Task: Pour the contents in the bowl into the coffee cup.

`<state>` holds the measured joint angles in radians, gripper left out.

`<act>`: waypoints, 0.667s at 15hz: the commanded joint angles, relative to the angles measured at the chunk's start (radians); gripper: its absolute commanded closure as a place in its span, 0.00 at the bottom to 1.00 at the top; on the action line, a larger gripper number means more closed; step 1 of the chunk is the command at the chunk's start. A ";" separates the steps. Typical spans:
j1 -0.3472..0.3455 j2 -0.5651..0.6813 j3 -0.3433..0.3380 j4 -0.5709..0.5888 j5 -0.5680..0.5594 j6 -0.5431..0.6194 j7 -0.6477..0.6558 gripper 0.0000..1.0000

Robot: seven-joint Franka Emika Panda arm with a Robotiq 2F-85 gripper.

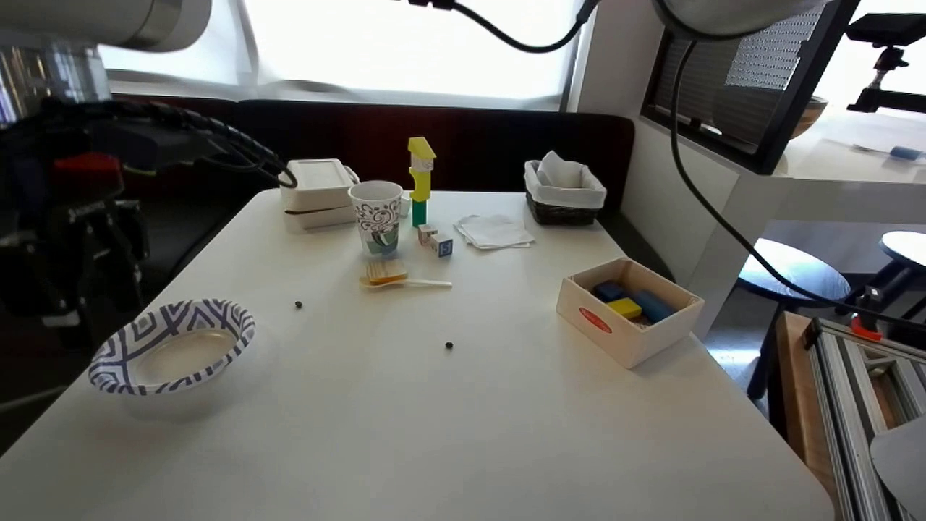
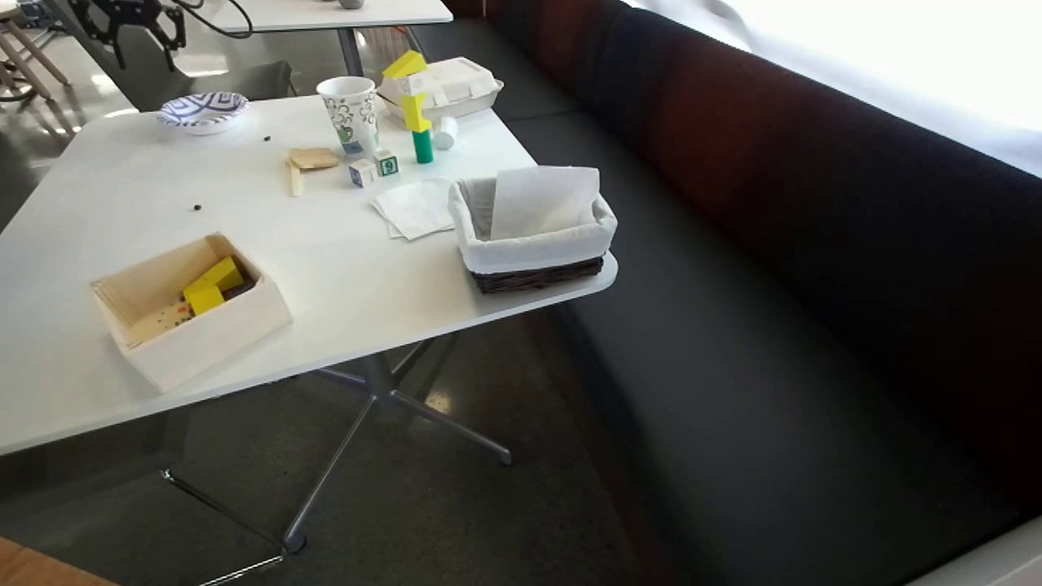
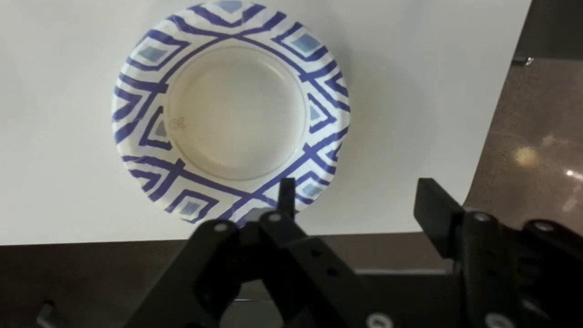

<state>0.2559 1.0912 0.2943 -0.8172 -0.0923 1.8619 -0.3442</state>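
The white bowl (image 1: pixel 173 354) with blue-black striped rim sits upright near the table's edge in both exterior views (image 2: pixel 203 112). In the wrist view its inside (image 3: pixel 237 114) shows a faint brown mark and no dark bits. Two small dark bits lie on the table, a nearer bit (image 1: pixel 448 345) and a bit close to the bowl (image 1: pixel 298 305). The coffee cup (image 1: pixel 377 217), white with dark and green print, stands upright farther along the table (image 2: pixel 352 115). My gripper (image 3: pixel 355 191) is open and empty above the bowl's rim, one finger overlapping the rim in view; it hangs above the bowl's side (image 2: pixel 146 61).
Beside the cup stand a takeaway box (image 1: pixel 318 192), a yellow-green block tower (image 1: pixel 420 177) and letter blocks (image 1: pixel 441 244). A spoon (image 1: pixel 427 283) with a tan piece (image 1: pixel 386 270), napkins (image 1: pixel 494 231), a lined basket (image 1: pixel 564 197) and a wooden box (image 1: pixel 600 325) are also on the table.
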 commanded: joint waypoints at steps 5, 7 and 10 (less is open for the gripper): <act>-0.117 -0.243 -0.009 -0.353 0.082 0.179 0.330 0.00; -0.135 -0.276 -0.004 -0.441 0.109 0.205 0.414 0.00; -0.096 -0.224 -0.052 -0.344 0.126 0.169 0.361 0.01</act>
<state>0.1268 0.8710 0.2915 -1.1680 -0.0087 2.0350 0.0350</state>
